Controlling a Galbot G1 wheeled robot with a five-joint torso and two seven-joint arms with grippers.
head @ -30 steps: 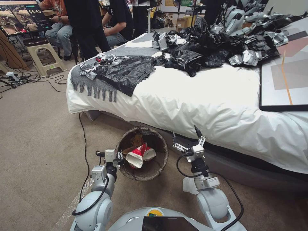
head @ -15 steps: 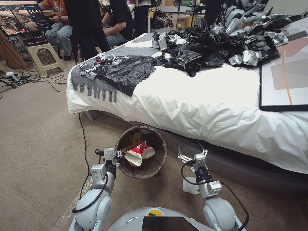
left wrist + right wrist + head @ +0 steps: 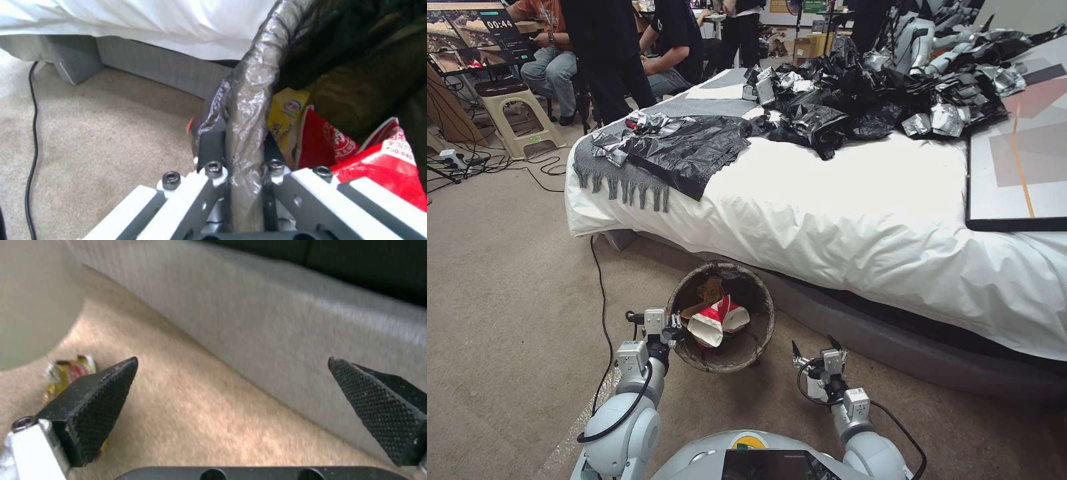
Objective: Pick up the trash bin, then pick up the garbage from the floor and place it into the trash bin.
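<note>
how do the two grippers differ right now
The left gripper is shut on the trash bin rim, one finger outside the bag-lined wall and one inside; the right gripper is open and holds nothing. The left sits at the bin's side, level with its rim; the right hangs low over the carpet beside the bed base. Both have black fingers on white mounts.

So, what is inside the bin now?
In the bin, held at its rim by the left gripper: a red-and-white wrapper, a yellow wrapper, something brown. They cover whatever lies beneath.
</note>
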